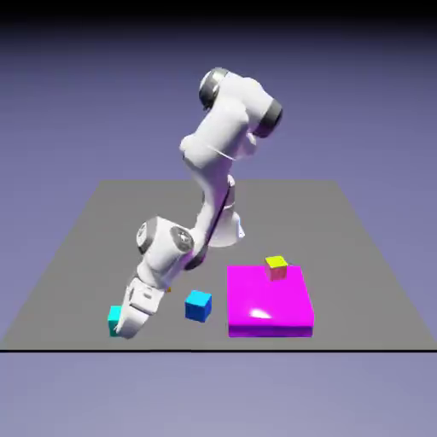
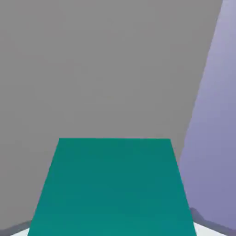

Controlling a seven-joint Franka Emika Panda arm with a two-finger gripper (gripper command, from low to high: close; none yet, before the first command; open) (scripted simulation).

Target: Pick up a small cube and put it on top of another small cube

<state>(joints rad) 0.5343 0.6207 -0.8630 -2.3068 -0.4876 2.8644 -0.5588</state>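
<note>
Teal fills the low middle of the hand view: the small cube (image 2: 114,189), clamped in the end effector (image 2: 114,226). Only the exterior view shows it near the worktop's (image 1: 299,205) front left corner.

No readable text, labels, brands, numbers or signs.

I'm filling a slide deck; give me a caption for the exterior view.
Robot gripper closed on a teal cube near the table's edge.
</note>
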